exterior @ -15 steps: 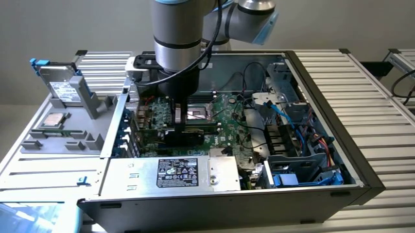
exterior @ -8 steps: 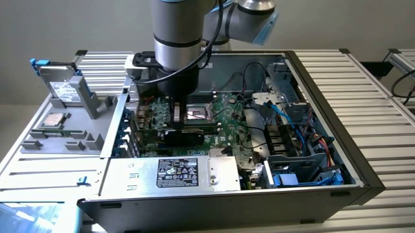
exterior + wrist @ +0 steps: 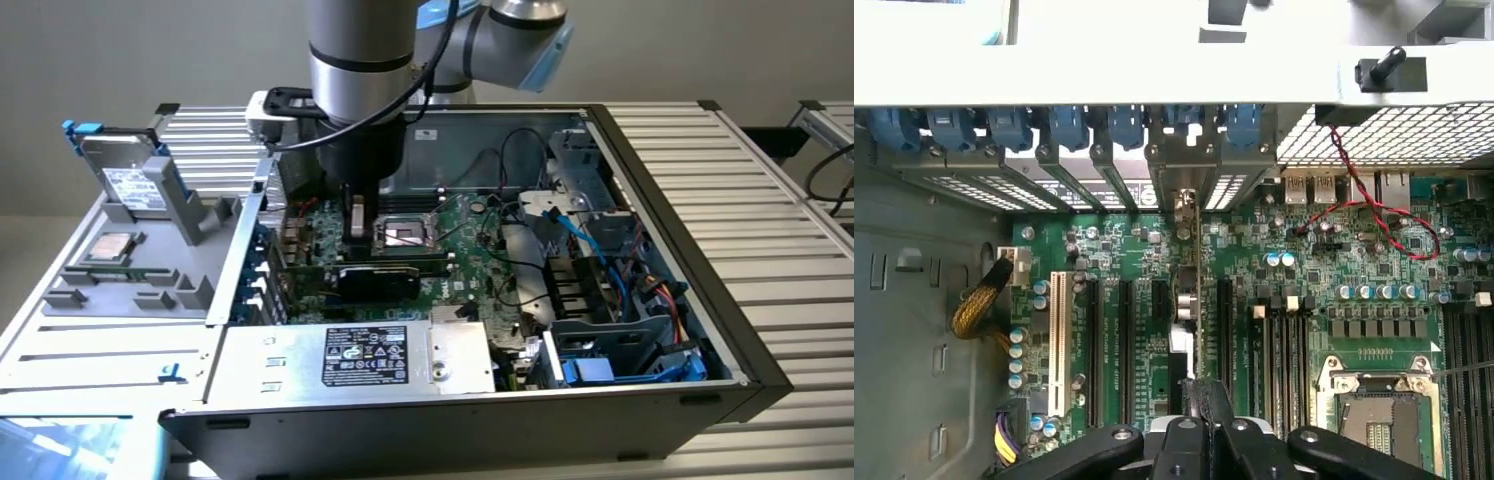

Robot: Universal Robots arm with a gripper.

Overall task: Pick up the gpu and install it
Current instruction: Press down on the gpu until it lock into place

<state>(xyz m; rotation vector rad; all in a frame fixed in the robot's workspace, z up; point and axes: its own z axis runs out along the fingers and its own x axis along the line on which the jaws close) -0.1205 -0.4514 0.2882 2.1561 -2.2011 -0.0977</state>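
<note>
Jaws clenched on nothing, the gpu [image 3: 1196,300] edge-on above the motherboard [image 3: 1334,280], its lower edge hidden behind them.

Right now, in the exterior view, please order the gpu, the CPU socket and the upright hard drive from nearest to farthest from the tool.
1. gpu: right at the tool.
2. CPU socket: just beside the tool, toward the exterior view's right.
3. hard drive: far off, at the exterior view's left.

We see open computer case [image 3: 747,370] on slatted table [image 3: 787,220]; motherboard [image 3: 1374,280] inside; power supply [image 3: 360,358] at case's front edge; hard drive [image 3: 138,186] near table's far corner.
</note>
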